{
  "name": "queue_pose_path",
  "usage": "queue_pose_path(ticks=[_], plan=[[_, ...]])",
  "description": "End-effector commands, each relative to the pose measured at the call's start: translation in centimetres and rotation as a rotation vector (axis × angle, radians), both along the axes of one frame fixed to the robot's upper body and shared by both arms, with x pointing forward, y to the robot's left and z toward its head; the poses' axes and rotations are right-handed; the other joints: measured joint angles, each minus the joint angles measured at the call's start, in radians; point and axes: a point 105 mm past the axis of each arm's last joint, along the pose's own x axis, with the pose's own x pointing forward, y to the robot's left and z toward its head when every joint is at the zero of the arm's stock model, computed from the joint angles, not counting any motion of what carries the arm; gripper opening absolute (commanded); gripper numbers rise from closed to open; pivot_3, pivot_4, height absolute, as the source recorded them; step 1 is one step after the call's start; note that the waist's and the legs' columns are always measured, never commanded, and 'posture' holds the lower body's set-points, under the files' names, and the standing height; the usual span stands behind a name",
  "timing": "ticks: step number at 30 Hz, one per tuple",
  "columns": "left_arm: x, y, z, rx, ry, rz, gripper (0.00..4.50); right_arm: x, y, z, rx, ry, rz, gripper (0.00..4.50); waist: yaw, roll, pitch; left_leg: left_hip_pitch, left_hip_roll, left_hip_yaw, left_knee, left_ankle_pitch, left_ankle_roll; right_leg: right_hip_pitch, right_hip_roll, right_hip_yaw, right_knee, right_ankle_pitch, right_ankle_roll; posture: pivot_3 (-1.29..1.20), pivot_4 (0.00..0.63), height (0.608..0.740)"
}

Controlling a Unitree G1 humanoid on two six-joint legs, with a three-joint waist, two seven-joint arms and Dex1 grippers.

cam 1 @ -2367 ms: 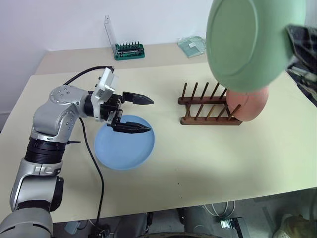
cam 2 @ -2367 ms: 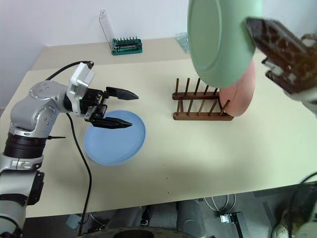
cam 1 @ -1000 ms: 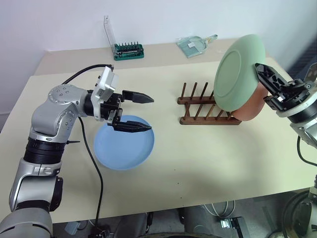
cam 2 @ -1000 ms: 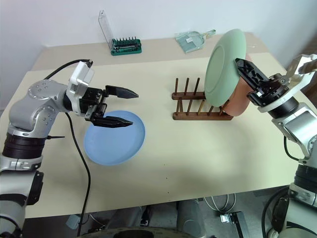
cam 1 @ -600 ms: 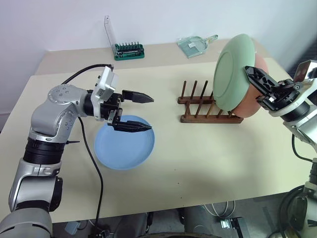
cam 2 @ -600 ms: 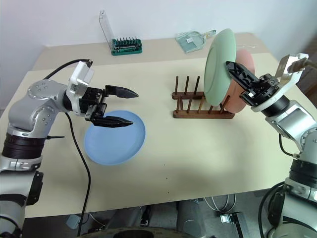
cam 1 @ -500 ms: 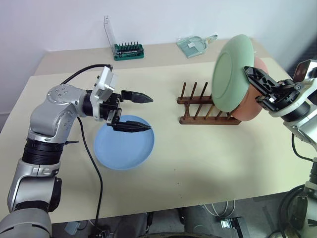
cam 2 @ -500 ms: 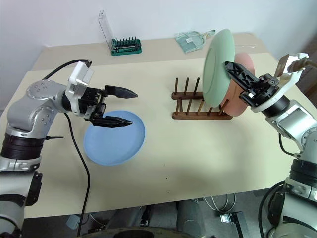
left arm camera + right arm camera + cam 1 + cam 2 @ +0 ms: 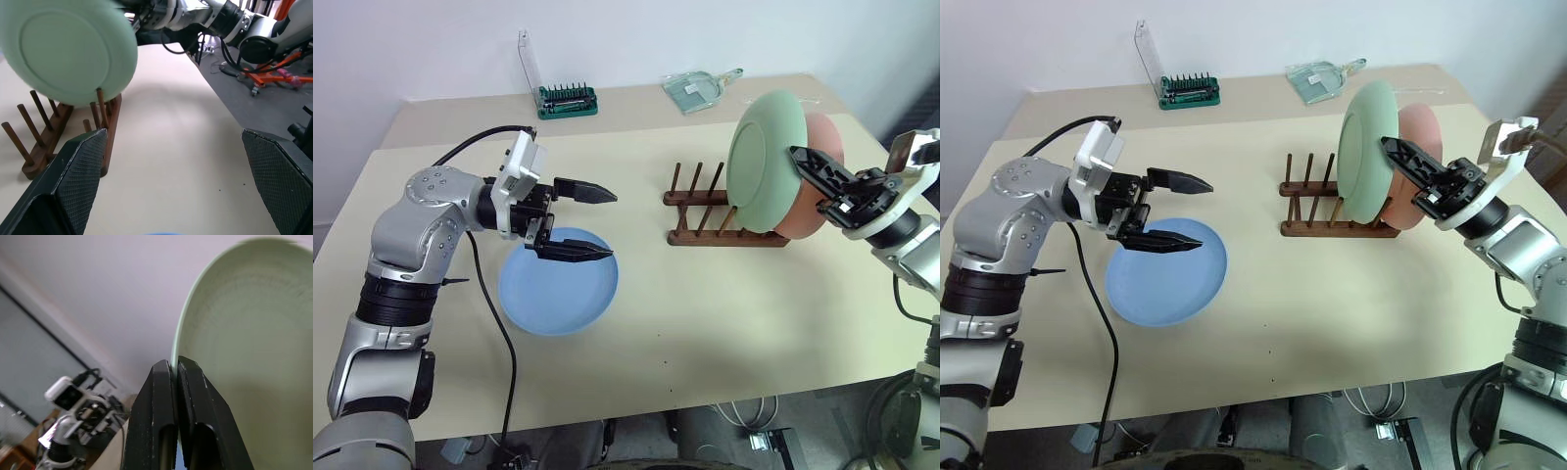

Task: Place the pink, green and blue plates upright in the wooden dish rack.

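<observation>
- The right gripper [image 9: 1408, 160] is pinched tight on the rim of the green plate [image 9: 759, 162], holding it on edge over the right end of the wooden dish rack [image 9: 724, 215], which stands toward the tabletop's right edge.
- The pink plate [image 9: 1415, 162] already stands upright in the rack's rightmost slot, just behind the green one.
- The green plate's lower edge sits at peg height; whether it has seated between the pegs cannot be told.
- To do this step well, I judge the plate should go straight down into the slot next to the pink one, kept parallel to it, so its rim slips between peg pairs on both rails rather than riding onto a peg top.
- Release should wait until both rails carry it; a tilt could knock the pink plate.
- The left gripper [image 9: 594, 224] hangs with jaws spread wide and empty above the blue plate [image 9: 558, 284], which lies flat toward the tabletop's left front.
</observation>
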Motion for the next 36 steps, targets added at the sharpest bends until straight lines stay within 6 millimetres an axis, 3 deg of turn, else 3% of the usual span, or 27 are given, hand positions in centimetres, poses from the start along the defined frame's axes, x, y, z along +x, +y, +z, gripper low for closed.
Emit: queue_pose_path(ticks=[1,2,5,11,13,17,21,29,36], plan=[[-0.3,0.3,1.1,-0.006,-0.042,-0.002,4.5,0.0,-0.1,0.9,0.028,-0.037,0.017,0.06,0.0,0.0,0.0,0.0,0.0,0.0,0.0,0.0,0.0,0.0,0.0,0.0,0.0,0.0,0.0,0.0,0.15,0.74],[-0.3,0.3,1.0,-0.005,-0.044,-0.001,4.5,0.1,-0.2,1.0,0.04,-0.029,0.02,0.06,0.0,0.0,0.0,0.0,0.0,0.0,0.0,0.0,0.0,0.0,0.0,0.0,0.0,0.0,0.0,0.0,0.15,0.74],[-0.4,0.3,1.0,-0.005,-0.043,0.002,4.5,-0.3,-0.1,1.1,0.046,-0.027,0.054,0.92,0.0,0.0,0.0,0.0,0.0,0.0,0.0,0.0,0.0,0.0,0.0,0.0,0.0,0.0,0.0,0.0,0.15,0.74],[-0.4,0.4,0.9,-0.009,-0.033,0.001,4.5,-1.3,0.3,2.0,0.005,-0.099,0.071,3.82,0.001,0.0,0.0,0.0,0.0,0.0,0.0,0.0,0.0,0.0,0.0,0.0,0.0,0.0,0.0,0.0,0.15,0.74],[-0.4,0.3,0.8,-0.009,-0.029,-0.002,4.5,-1.9,0.5,3.0,-0.024,-0.187,0.058,4.44,0.001,0.0,0.0,0.0,0.0,0.0,0.0,0.0,0.0,0.0,0.0,0.0,0.0,0.0,0.0,0.0,0.15,0.74],[-0.5,0.2,0.8,-0.011,-0.024,-0.007,4.5,-2.8,0.9,3.9,-0.09,-0.276,0.044,4.44,0.0,0.0,0.0,0.0,0.0,0.0,0.0,0.0,0.0,0.0,0.0,0.0,0.0,0.0,0.0,0.0,0.15,0.74],[-0.5,0.2,0.8,-0.009,-0.023,-0.01,4.5,-2.8,1.0,3.0,-0.244,-0.305,-0.013,4.44,0.001,0.0,0.0,0.0,0.0,0.0,0.0,0.0,0.0,0.0,0.0,0.0,0.0,0.0,0.0,0.0,0.15,0.74],[-0.4,0.1,0.9,-0.009,-0.025,-0.015,4.5,-1.6,0.3,1.7,-0.353,-0.289,-0.08,4.44,0.0,0.0,0.0,0.0,0.0,0.0,0.0,0.0,0.0,0.0,0.0,0.0,0.0,0.0,0.0,0.0,0.15,0.74],[-0.4,0.2,0.9,-0.008,-0.026,-0.01,4.5,-0.8,-1.0,3.5,-0.317,-0.34,-0.165,4.44,0.001,0.0,0.0,0.0,0.0,0.0,0.0,0.0,0.0,0.0,0.0,0.0,0.0,0.0,0.0,0.0,0.15,0.74]])
